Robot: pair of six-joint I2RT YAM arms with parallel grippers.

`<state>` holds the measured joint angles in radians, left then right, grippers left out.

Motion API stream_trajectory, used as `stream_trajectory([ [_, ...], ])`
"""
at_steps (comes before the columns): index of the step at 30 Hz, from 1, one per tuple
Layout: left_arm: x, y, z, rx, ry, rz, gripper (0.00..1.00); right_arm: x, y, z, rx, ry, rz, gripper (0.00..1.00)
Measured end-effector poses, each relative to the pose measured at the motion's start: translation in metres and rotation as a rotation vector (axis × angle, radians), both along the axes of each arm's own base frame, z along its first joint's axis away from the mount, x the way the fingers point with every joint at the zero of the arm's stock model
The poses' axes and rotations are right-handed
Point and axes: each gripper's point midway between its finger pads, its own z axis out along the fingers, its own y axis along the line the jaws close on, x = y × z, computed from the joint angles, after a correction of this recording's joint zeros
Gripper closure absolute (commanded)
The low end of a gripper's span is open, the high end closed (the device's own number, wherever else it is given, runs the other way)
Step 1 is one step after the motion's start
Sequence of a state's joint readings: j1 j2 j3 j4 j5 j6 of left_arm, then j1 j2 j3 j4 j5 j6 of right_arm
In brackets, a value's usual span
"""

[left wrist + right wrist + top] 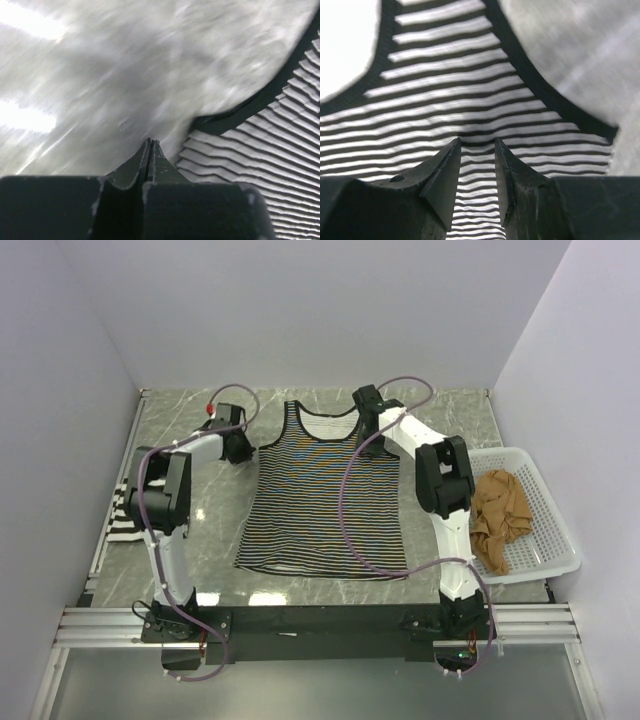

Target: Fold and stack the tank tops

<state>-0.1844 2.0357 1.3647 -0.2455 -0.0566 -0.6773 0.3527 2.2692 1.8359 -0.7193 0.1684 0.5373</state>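
Note:
The thin-striped tank top with black trim lies spread flat in the middle of the table, neck at the far end. My left gripper is low at its left armhole. In the left wrist view the left gripper is shut, with bare table under the tips and the tank top's trimmed edge just to their right. My right gripper hovers over the right shoulder. It stands open above the striped cloth. The tan-brown tank top is bunched up. The bold-striped tank top lies at the table's left edge.
A white mesh basket at the right edge holds the tan top. Grey walls close in the table on the left, back and right. A metal rail runs along the near edge between the arm bases.

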Motion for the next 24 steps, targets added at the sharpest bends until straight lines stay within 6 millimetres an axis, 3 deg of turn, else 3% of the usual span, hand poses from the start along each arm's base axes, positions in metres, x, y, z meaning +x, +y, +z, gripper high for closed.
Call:
stream_trajectory([
  [5,-0.032,0.027,-0.001,-0.043,0.015,0.117,0.98,0.019,0.011,0.002,0.013,-0.006,0.057,0.56],
  [6,-0.035,0.033,-0.001,-0.048,0.019,0.133,0.83,0.022,0.013,0.002,0.014,-0.005,0.069,0.57],
  [9,-0.036,0.039,0.001,-0.072,0.013,0.151,0.50,0.035,0.021,0.005,0.024,-0.016,0.107,0.56],
  [12,-0.030,0.031,0.009,-0.103,-0.021,0.116,0.36,0.052,0.031,0.010,0.046,-0.046,0.136,0.56],
  [16,-0.027,0.019,0.014,-0.134,-0.049,0.028,0.35,0.047,0.031,0.009,0.047,-0.046,0.140,0.56],
  [21,-0.017,0.002,0.020,-0.158,-0.066,-0.110,0.42,0.011,0.017,0.006,0.022,-0.002,0.107,0.56],
  [24,0.000,-0.003,0.020,-0.133,-0.076,-0.162,0.47,0.001,0.017,0.041,0.036,-0.068,0.091,0.56],
])
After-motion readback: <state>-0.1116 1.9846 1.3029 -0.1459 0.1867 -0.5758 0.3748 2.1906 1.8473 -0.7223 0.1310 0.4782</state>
